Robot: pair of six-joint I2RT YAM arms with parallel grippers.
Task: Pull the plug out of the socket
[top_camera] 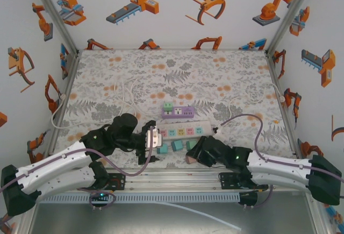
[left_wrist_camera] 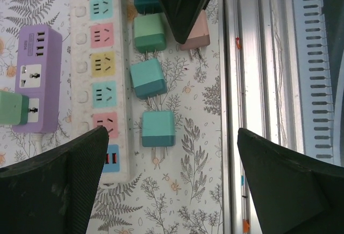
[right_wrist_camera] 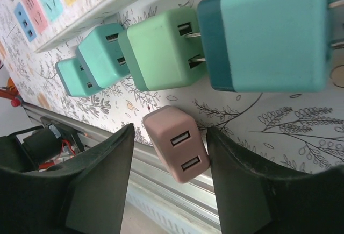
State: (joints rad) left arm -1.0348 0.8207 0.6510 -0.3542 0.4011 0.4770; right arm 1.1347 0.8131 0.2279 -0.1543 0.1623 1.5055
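A pink plug [right_wrist_camera: 180,145] lies on the patterned mat between the fingers of my right gripper [right_wrist_camera: 171,137], USB ports facing the camera. The jaws stand apart. The left finger [right_wrist_camera: 102,169] is clear of the plug; the right finger [right_wrist_camera: 242,169] is at its side. The pink plug [top_camera: 188,159] rests by the table's front rail under the right gripper [top_camera: 191,155]. The white socket strip [left_wrist_camera: 99,72] has its coloured sockets empty. My left gripper [left_wrist_camera: 172,191] hangs wide open above the strip's end and a teal plug [left_wrist_camera: 157,129].
Several loose teal and green plugs [right_wrist_camera: 161,51] lie in a row beside the strip [top_camera: 183,130]. A purple socket block [left_wrist_camera: 35,78] behind it holds a green plug [left_wrist_camera: 12,107]. The metal front rail [left_wrist_camera: 258,83] runs close by. White cables [top_camera: 126,97] trail over the mat.
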